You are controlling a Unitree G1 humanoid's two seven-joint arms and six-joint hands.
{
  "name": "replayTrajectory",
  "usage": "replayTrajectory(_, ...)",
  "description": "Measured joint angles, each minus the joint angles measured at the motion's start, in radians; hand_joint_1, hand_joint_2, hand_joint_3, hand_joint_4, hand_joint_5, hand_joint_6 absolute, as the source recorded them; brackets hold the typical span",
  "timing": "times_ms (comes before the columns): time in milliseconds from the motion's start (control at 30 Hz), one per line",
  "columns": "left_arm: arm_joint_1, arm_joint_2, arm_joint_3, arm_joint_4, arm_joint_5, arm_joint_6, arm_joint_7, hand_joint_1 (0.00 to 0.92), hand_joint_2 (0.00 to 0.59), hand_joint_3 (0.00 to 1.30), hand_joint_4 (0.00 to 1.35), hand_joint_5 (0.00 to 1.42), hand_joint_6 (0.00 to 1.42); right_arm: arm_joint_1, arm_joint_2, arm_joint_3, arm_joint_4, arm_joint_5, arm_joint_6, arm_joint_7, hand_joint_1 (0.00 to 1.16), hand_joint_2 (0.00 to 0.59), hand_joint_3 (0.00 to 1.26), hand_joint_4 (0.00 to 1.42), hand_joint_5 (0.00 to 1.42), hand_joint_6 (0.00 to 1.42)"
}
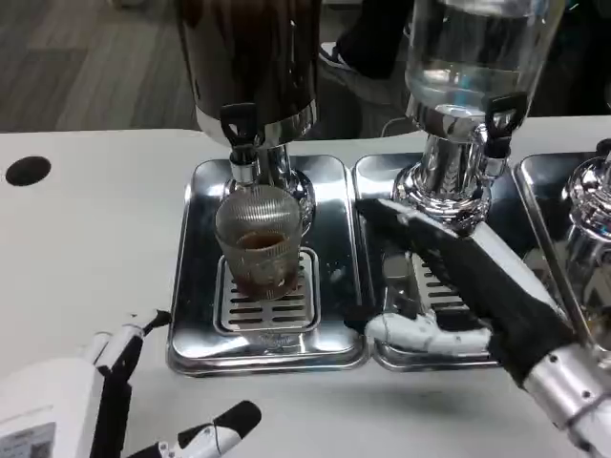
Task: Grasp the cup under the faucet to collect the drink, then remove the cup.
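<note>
A ribbed clear cup [258, 243] with dark drink in its lower part stands on the slotted grate of the left drip tray [196, 286], right under the black faucet [239, 129] of the dark dispenser. My right hand [449, 277] reaches leftward over the middle drip tray, fingers spread and empty, its thumb close to the gap between the trays, a short way right of the cup. My left hand [115, 401] lies low at the front left, fingers apart, holding nothing.
A clear dispenser [468, 86] with a chrome foot stands on the middle tray [382, 191]. A third chrome dispenser [587, 205] sits at the right edge. A round dark hole [27, 171] marks the table at far left.
</note>
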Motion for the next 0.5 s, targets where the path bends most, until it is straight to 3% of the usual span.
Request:
replayTrajectory(200,0.069,0.000,0.013,0.000,-0.002,-0.060,0.035,0.000,0.031,0.29,0.24,0.35,0.54,-0.116,0.070,0.081,0.010,-0.111,0.117,-0.045,0.70,0.093,0.10,0.05,0.05,0.01)
replayTrajectory(500,0.131,0.001,0.073,-0.010,-0.032,-0.113,0.059,0.000,0.034,0.29,0.24,0.35,0.54,-0.214,0.115,0.127,0.109,-0.176,0.173,-0.083,0.70,0.076,0.10,0.05,0.05,0.00)
